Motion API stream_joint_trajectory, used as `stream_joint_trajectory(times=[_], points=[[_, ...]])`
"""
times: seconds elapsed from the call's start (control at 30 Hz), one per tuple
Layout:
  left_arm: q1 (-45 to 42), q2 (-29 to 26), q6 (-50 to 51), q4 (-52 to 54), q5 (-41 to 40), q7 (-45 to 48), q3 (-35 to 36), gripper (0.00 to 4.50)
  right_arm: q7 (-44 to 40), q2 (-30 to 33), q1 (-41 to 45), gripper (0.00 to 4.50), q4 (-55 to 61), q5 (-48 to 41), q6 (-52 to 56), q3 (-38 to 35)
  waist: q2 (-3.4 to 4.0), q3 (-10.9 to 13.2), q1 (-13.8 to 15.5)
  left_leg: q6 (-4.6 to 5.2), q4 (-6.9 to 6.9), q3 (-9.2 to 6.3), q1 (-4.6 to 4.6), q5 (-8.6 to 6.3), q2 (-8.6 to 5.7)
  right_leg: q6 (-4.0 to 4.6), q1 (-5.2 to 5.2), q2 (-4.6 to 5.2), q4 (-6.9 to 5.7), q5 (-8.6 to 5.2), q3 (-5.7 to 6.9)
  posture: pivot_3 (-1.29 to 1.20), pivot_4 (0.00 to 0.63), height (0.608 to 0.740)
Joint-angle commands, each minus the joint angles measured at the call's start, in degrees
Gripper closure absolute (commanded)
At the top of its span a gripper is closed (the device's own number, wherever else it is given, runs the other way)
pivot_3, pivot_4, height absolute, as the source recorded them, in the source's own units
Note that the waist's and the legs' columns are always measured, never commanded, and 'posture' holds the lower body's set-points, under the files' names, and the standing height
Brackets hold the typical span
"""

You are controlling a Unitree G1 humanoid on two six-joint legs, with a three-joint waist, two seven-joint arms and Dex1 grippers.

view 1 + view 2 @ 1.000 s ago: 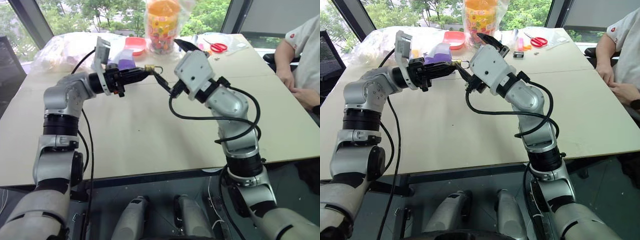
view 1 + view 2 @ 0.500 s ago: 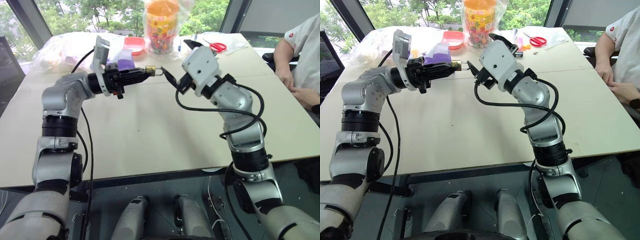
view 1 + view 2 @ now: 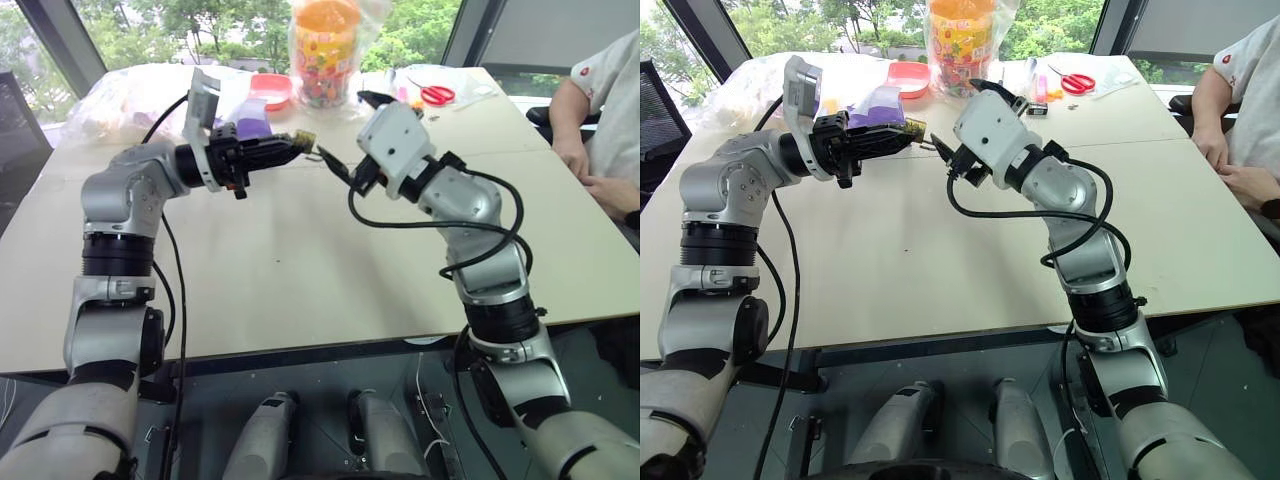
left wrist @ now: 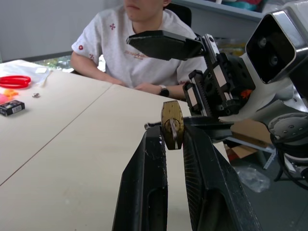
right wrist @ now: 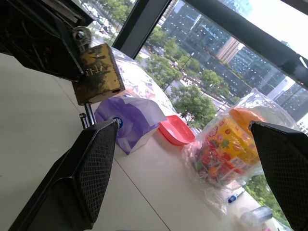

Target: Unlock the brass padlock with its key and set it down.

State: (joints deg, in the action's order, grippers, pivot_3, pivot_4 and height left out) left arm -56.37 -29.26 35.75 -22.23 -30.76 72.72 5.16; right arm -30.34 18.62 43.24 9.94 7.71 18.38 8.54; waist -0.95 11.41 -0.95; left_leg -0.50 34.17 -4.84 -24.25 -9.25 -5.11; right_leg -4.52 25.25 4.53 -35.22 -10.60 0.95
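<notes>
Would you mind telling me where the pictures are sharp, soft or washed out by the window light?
Left wrist view: the brass padlock is crisp between the left gripper fingers; the person behind is softer. Right wrist view: the padlock stays sharp, the sky past the window washes out white. Head views: even daylight, faint shadows on the table.

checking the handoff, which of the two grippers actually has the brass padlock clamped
The left gripper: its fingers are shut on the brass padlock. The right gripper stands wide open beside it, holding nothing.
</notes>
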Motion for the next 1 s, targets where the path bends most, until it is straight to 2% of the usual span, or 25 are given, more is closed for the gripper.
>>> stream_joint_trajectory(times=[0.03, 0.43, 0.73, 0.87, 1.0], points=[[-1.1, -0.4, -1.3, 0.3, -0.3, 0.4, 0.3, 4.5, 0.3, 0.7, 0.6, 0.02, 2.1, -0.4, -0.1, -0.6, 0.0, 0.0, 0.0, 0.0, 0.0, 0.0, 0.0, 0.0, 0.0, 0.0, 0.0, 0.0, 0.0, 0.0, 0.0, 0.0, 0.15, 0.74], [-2.3, 1.3, -2.4, -4.1, -0.4, -0.7, 1.4, 4.5, -0.5, 4.8, -1.0, 0.02, 4.0, -2.3, 3.1, -3.6, 0.0, 0.0, 0.1, 0.01, 0.01, 0.0, -0.03, -0.01, 0.0, 0.0, 0.0, 0.01, 0.02, 0.0, 0.0, 0.0, 0.15, 0.74], [-3.9, 2.4, 1.2, -5.1, -2.9, -2.3, 2.9, 4.5, -1.2, 4.7, -2.1, 0.02, 4.4, -4.7, 5.9, -2.4, 0.0, 0.0, 0.1, 0.02, 0.02, 0.0, -0.04, -0.01, 0.0, -0.01, 0.0, 0.02, 0.02, 0.0, 0.01, 0.0, 0.15, 0.74], [-1.7, 6.7, 6.3, -7.0, -2.9, -10.8, 3.0, 4.5, -5.3, 11.1, -6.0, 0.02, 8.7, -3.5, 14.1, -1.1, -0.01, 0.0, 0.5, 0.06, 0.06, -0.03, -0.06, -0.03, -0.02, -0.05, -0.04, 0.01, 0.03, -0.01, 0.06, 0.0, 0.15, 0.74], [0.5, 13.6, 9.8, -10.8, -3.7, -19.0, 4.4, 4.5, -11.1, 20.1, -11.3, 0.02, 17.9, -5.1, 30.0, 0.6, -0.01, 0.0, 1.3, 0.24, 0.25, -0.02, -0.16, -0.14, -0.08, -0.1, -0.1, 0.04, 0.11, -0.05, 0.1, 0.0, 0.15, 0.74]])
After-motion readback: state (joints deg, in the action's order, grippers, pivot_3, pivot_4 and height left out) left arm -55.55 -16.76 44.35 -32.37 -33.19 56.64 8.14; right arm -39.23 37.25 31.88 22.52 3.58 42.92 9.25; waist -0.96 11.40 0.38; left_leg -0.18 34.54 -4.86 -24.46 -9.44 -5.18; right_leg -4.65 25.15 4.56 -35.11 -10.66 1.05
